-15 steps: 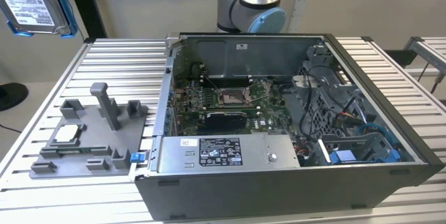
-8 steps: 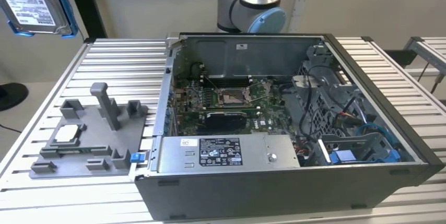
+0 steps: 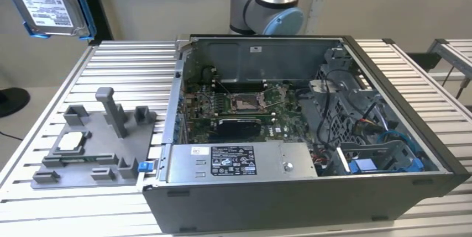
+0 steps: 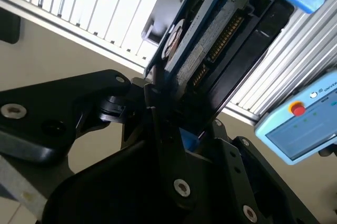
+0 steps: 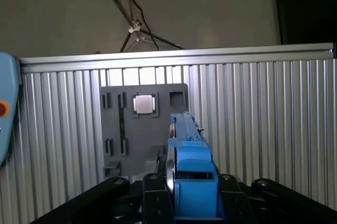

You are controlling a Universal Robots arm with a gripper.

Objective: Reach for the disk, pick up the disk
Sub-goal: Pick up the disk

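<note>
Disk (image 3: pixel 50 2) held clear of the bench (image 3: pixel 125 60), at about 10 o'clock from the open computer case (image 3: pixel 295 193) in the exterior view. Gripper (image 5: pixel 190 182) clamped on the disk's blue-railed edge in the first wrist view

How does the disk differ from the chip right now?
The disk is held up off the table, clamped in the gripper; the chip lies flat on the grey fixture. The disk has blue side rails and a printed label; the chip's top is plain and pale. Both are flat and rectangular.
</note>
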